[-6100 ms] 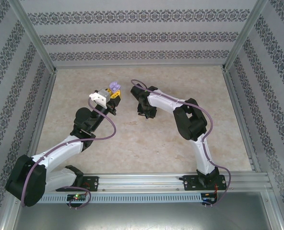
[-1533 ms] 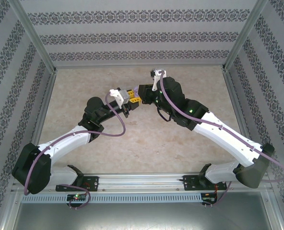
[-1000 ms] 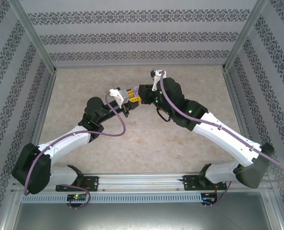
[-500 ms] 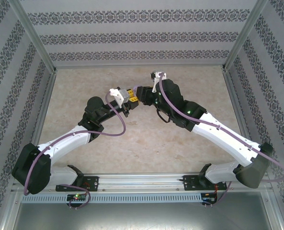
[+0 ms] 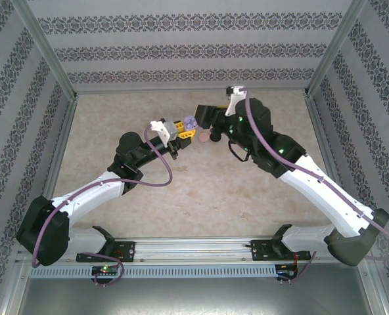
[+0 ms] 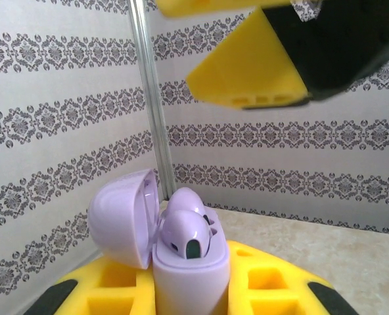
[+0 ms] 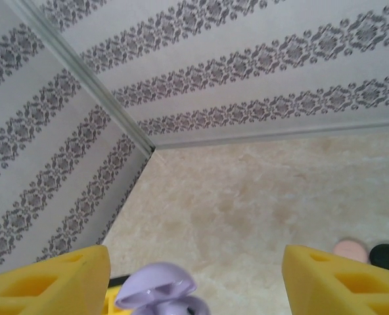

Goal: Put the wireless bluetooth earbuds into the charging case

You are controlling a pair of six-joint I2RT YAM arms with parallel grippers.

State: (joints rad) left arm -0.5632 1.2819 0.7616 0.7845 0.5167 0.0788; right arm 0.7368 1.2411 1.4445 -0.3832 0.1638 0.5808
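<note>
My left gripper (image 5: 181, 129) (image 6: 191, 292) is shut on a lilac charging case (image 5: 191, 123) (image 6: 191, 275) and holds it upright above the table. Its lid (image 6: 122, 216) stands open to the left. Two lilac earbuds (image 6: 186, 231) sit side by side in the case's wells. My right gripper (image 5: 205, 117) (image 7: 198, 279) hangs just right of the case, open, its yellow fingertips (image 7: 50, 279) wide apart and holding nothing. The open case (image 7: 158, 289) shows at the bottom edge of the right wrist view. A yellow finger of the right gripper (image 6: 247, 72) hangs above the case in the left wrist view.
A pink round case (image 5: 203, 139) (image 7: 350, 249) and a black one (image 5: 215, 136) (image 7: 386, 256) lie on the beige table below the right gripper. Patterned walls and metal posts (image 6: 152, 111) close in the table on three sides.
My right gripper has opened and risen high above the table, near the lilac case. The case now shows in the top view. The left arm has moved a little to the right.
</note>
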